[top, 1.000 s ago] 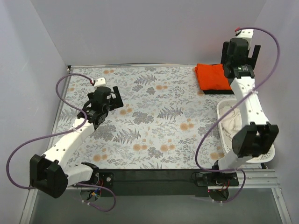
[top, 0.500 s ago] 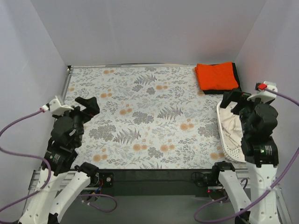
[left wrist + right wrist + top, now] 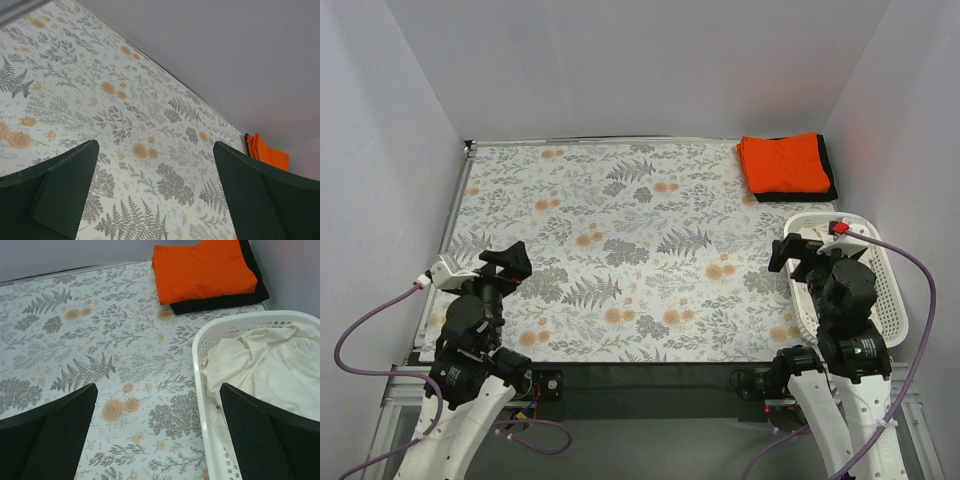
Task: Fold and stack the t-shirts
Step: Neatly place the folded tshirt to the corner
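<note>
Overhead: orange t-shirt (image 3: 783, 164) folded atop black t-shirt (image 3: 810, 196), far-right corner; right gripper (image 3: 802, 250) nearer, left gripper (image 3: 503, 262) well apart.
Left wrist: jaws spread, empty.
Right wrist: jaws spread, empty; t-shirts ahead-right, beyond white basket (image 3: 197, 355) holding cream cloth (image 3: 260, 365).

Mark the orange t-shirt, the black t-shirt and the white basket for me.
orange t-shirt (image 3: 202, 270), right wrist view, middle of the folded top face.
black t-shirt (image 3: 220, 302), right wrist view, near edge showing under the orange one.
white basket (image 3: 198, 370), right wrist view, left rim.
</note>
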`<state>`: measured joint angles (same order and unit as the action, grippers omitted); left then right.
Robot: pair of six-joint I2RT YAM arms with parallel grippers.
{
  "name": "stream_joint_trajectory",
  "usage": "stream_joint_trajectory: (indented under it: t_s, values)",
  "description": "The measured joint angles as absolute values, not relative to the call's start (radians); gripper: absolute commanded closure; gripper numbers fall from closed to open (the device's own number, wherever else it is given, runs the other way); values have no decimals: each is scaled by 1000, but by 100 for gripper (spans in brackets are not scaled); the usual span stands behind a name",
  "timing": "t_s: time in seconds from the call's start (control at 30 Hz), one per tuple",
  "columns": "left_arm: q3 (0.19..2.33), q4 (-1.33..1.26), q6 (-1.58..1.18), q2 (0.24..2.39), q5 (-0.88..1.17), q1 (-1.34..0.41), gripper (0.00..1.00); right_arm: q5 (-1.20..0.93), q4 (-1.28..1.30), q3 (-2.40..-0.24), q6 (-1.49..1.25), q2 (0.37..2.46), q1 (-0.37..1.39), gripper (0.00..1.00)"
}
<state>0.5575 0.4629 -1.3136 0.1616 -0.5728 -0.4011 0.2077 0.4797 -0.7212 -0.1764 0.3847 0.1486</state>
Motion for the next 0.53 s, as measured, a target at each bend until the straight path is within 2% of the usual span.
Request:
stream_joint_trajectory:
  t_s: [0.33,0.53]
  values:
    - [497,405,-1283,139,-565,-401,9,255,393,-566,-165,245,185,2]
    - [497,382,-1263,153,-564,-401,9,262,367,-558,-158,233,198,2]
